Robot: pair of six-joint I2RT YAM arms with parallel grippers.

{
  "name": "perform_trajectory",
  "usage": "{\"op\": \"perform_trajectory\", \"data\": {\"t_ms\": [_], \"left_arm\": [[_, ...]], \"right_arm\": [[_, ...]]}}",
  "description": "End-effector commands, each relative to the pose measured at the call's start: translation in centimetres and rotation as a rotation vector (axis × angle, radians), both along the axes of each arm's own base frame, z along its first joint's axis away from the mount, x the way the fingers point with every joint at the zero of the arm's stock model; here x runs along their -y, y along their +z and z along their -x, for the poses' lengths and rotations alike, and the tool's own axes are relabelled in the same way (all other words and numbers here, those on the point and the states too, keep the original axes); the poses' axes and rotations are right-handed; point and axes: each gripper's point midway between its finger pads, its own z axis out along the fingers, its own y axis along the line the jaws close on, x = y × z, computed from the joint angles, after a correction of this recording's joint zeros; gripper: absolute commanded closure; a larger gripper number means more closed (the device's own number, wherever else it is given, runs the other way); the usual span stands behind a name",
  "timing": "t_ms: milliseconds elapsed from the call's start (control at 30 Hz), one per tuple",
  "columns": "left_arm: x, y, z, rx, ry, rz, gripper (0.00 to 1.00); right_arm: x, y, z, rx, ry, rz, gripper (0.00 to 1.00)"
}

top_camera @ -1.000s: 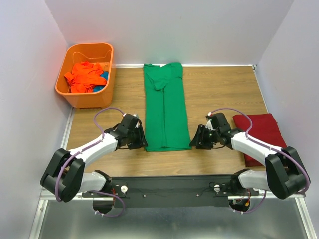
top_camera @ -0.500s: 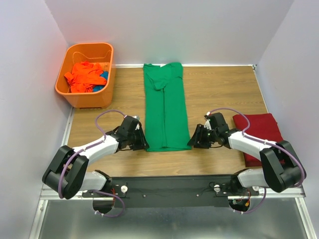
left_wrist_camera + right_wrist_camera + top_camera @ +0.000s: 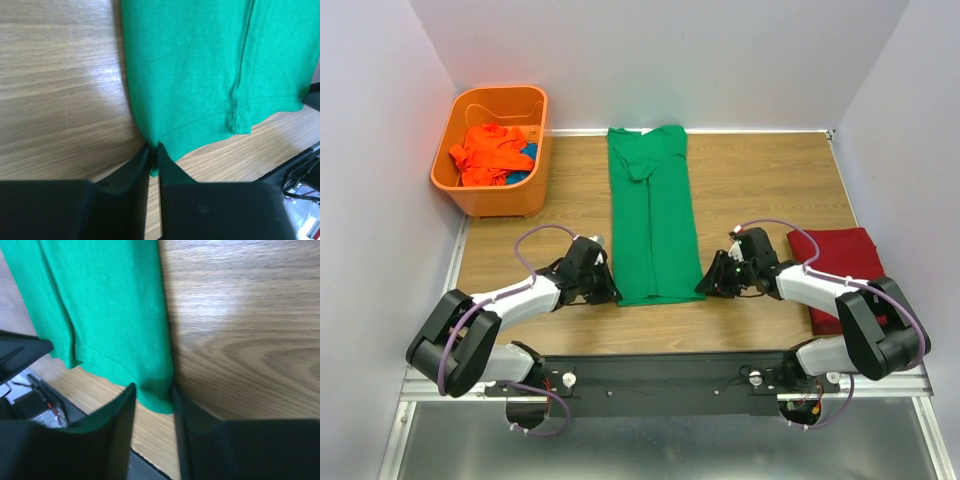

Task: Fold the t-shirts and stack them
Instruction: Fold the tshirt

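Note:
The green t-shirt (image 3: 652, 215) lies folded into a long strip down the middle of the table. My left gripper (image 3: 613, 294) is at its near left corner. In the left wrist view the left gripper (image 3: 154, 149) is shut on the hem corner of the green t-shirt (image 3: 200, 65). My right gripper (image 3: 705, 285) is at the near right corner. In the right wrist view the right gripper (image 3: 152, 390) straddles that corner of the green t-shirt (image 3: 100, 300), its jaws still apart. A folded dark red t-shirt (image 3: 845, 268) lies at the right. Orange t-shirts (image 3: 488, 152) are crumpled in the basket.
The orange plastic basket (image 3: 535, 160) stands at the back left corner, with a bit of blue cloth (image 3: 528, 152) among the orange ones. White walls close in the table on three sides. The black mounting rail (image 3: 660, 375) runs along the near edge.
Both grippers slid inward to the green shirt's near corners. The left jaws closed on the hem corner and the right jaws narrowed around theirs.

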Motion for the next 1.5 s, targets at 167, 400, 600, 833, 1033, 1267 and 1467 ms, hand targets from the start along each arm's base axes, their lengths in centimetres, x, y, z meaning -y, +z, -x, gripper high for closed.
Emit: {"op": "perform_trajectory", "data": {"t_ms": [167,400,600,833,1033,1267,1467], "left_arm": [[-0.2,-1.3,2.4,-0.063,-0.013,-0.017,0.99],[0.6,-1.1,3.8,-0.064,-0.038,-0.008,1.00],[1.1,-0.6,5.5,-0.062,-0.051,0.014,1.00],[2.3,1.8,4.4,0.025,-0.067,0.048,1.00],[3.9,4.3,-0.1,0.143,-0.086,0.025,1.00],[4.3,6.9,-6.7,0.223,-0.033,0.024,1.00],[3.8,7.7,-11.6,0.256,0.023,0.013,1.00]], "right_arm": [[0.7,-1.3,1.7,-0.049,-0.002,0.007,0.78],[1.1,-0.7,3.3,-0.030,0.000,-0.018,0.90],[2.0,0.7,4.6,0.017,-0.013,-0.009,0.92],[2.0,3.5,3.9,0.096,-0.024,-0.016,0.93],[1.3,5.5,-1.6,0.178,-0.016,0.079,0.93],[-0.4,8.1,-9.2,0.272,-0.040,0.145,0.93],[-2.3,7.8,-15.5,0.303,-0.052,0.180,0.94]]}}
